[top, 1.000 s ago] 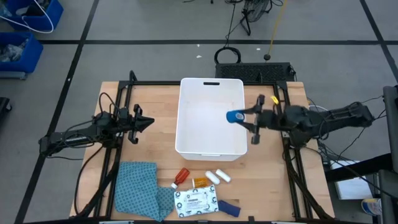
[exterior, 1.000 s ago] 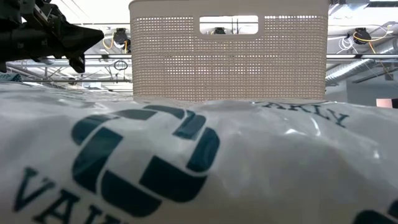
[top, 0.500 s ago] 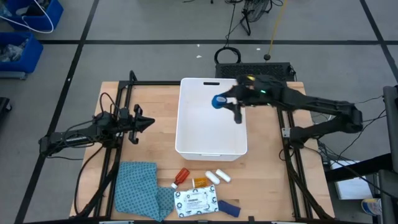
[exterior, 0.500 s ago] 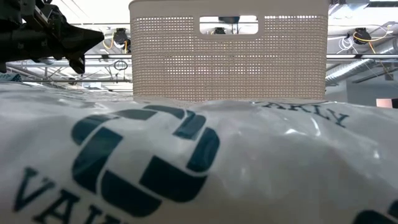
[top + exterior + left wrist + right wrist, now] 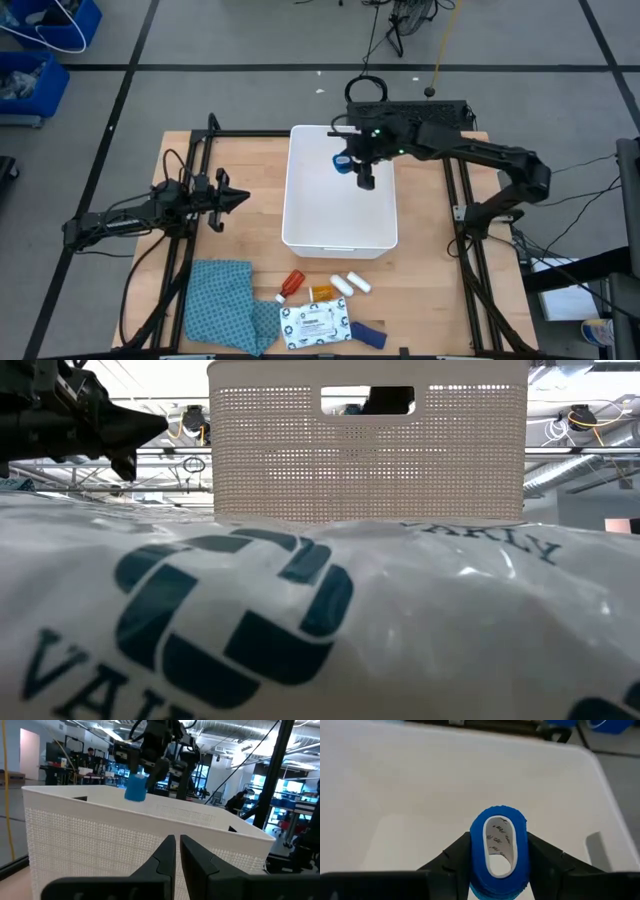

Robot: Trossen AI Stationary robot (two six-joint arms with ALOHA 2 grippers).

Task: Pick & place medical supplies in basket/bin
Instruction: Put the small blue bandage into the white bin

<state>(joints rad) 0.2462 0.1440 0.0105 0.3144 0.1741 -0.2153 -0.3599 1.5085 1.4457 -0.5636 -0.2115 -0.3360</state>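
Table view hides roll — right fingers point(image 5: 496, 865) pinch blue tape roll point(image 5: 499, 845) | left fingers point(image 5: 174, 854) closed, empty

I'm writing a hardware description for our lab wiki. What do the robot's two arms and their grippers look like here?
Both arms are dark, slim and jointed, with black cables trailing from them. The left gripper ends in two tapered black fingers. The right gripper has broader matte black fingers; small green lights glow on that arm near its wrist.

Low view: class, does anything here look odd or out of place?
Yes. A white printed packet lies right against the camera, filling the lower picture and hiding the table. The white tub and the left claw show above it.
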